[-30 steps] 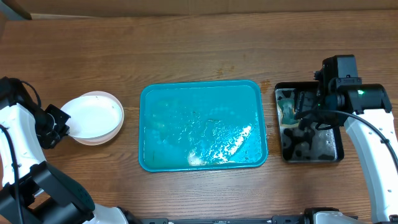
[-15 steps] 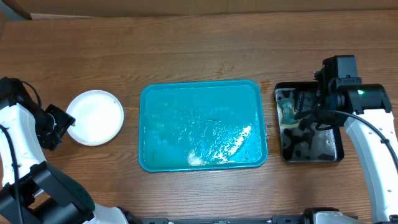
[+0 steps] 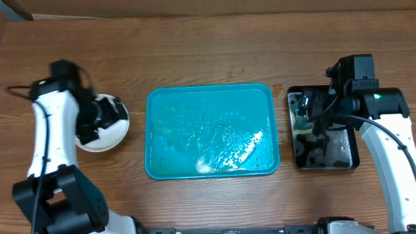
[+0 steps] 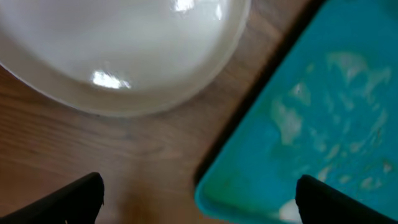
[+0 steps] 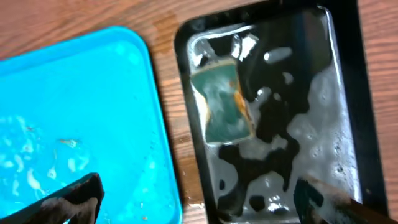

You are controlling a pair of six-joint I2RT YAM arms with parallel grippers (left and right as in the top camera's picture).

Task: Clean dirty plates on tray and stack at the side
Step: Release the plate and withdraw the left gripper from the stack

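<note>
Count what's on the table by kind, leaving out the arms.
Trays: 2 (turquoise tray, black tray)
Sponge: 1, in the black tray
Plate stack: 1, left of the turquoise tray; number of plates in it can't be told
Total: 4

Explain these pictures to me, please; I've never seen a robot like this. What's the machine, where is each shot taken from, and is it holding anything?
These are two robot arms at a wooden table, each ending in a two-finger gripper. One picture looks down from above; the other two come from wrist cameras, so the dark tips at their bottom edge are fingers. The left gripper hovers open by stacked white plates, left of a wet turquoise tray bearing no plates. The right gripper hangs open over a black tray with suds and a sponge. Neither holds anything.
</note>
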